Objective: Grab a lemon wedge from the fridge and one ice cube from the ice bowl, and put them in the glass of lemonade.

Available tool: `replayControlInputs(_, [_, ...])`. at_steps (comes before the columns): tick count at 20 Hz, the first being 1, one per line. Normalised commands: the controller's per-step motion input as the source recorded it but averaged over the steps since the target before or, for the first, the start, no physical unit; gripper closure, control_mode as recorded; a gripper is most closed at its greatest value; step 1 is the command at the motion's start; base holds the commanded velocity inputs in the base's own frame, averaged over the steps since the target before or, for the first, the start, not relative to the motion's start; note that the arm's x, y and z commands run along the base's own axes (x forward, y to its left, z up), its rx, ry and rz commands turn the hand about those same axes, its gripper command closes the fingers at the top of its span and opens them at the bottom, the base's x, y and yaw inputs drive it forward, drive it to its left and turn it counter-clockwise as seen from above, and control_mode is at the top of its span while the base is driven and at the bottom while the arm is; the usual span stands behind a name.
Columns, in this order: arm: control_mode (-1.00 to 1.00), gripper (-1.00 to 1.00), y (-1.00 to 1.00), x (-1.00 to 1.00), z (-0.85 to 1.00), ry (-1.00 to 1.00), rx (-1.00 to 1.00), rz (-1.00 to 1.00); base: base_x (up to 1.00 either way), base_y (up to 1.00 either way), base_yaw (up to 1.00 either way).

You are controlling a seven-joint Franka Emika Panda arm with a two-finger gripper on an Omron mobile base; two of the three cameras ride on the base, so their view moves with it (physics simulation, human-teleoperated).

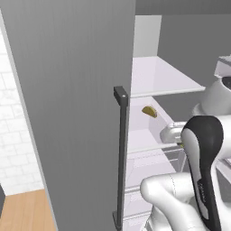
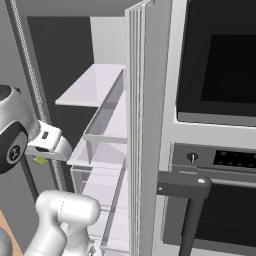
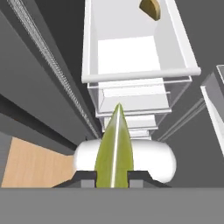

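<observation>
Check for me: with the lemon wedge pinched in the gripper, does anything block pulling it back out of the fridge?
Nothing visible does. The lemon wedge sits in the gripper, out in front of the fridge shelves; both doors stand open.

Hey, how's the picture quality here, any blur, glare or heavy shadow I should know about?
Left base view: sharp, flat lighting, no glare, fridge door evenly grey. Right base view: fridge interior dark behind the white shelves. Hand view: lemon wedge in the pincer looms large and stretched by closeness; the golden-orange wedge is crisp.
</observation>
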Motion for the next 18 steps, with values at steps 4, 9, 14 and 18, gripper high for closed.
replayControlInputs(4, [-1.00,1.00,0.00,-0.64,-0.07,0.02,0.02,-0.07,0.00,0.00,0.00])
replayControlInputs(9, [-1.00,1.00,0.00,0.00,0.00,0.00,0.00,0.00,0.00,0.00,0.00])
replayControlInputs(14, [-1.00,1.00,0.00,-0.03,0.00,0.00,0.00,0.00,0.00,0.00,0.00])
replayControlInputs(18, [1.00,1.00,-0.03,-0.18,0.00,0.00,0.01,-0.02,-0.75,-0.04,-0.12])
